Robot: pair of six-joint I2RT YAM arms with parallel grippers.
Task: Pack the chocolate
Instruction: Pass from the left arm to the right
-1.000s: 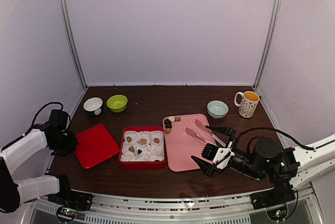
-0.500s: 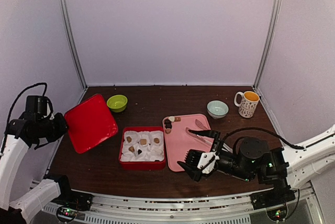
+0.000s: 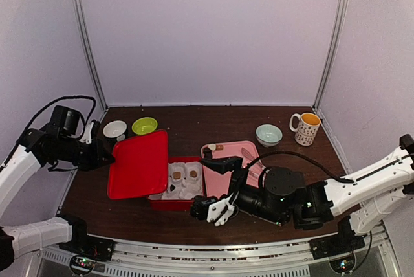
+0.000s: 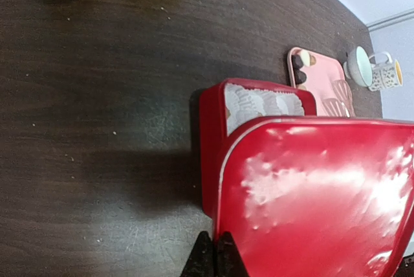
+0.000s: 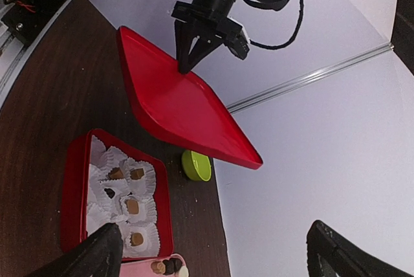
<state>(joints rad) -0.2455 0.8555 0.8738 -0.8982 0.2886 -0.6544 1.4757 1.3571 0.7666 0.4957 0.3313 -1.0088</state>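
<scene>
Chocolate (image 5: 132, 206): tiny pieces seated in paper cups inside red box (image 3: 168, 203), few left on pink tray (image 3: 236, 151) far end. Judged light, fragile; to be pinched gently at sides. Left gripper (image 4: 217, 257) clamped on lid (image 3: 139, 164); right gripper (image 3: 211, 186) jaws apart, empty.

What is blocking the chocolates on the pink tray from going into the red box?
The red lid, pinched by the left gripper, hangs tilted over the left side of the box. The cups nearest the tray, where the chocolates wait, are uncovered, so that way looks open.
</scene>
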